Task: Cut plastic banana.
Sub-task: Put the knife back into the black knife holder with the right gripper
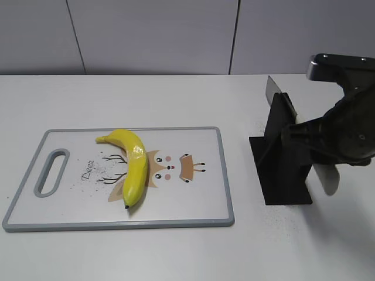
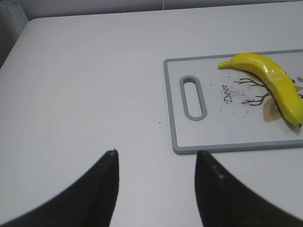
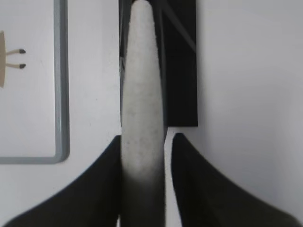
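The plastic banana (image 1: 133,164) is glossy yellow with a black tip and lies on the white deer-print cutting board (image 1: 199,199). It also shows in the left wrist view (image 2: 277,82). A knife with a pale handle (image 3: 142,94) stands in a black holder (image 1: 284,158), and its blade (image 1: 273,89) sticks up behind. My right gripper (image 3: 147,137) straddles the handle. Its left finger touches the handle and a thin gap shows at its right finger. My left gripper (image 2: 156,153) is open and empty over bare table, left of the board (image 2: 213,137).
The board has a grey rim and a handle slot (image 1: 51,171) at its left end. Its right edge (image 3: 60,94) lies a short way left of the black holder (image 3: 182,71). A white table surrounds both, with a grey wall behind.
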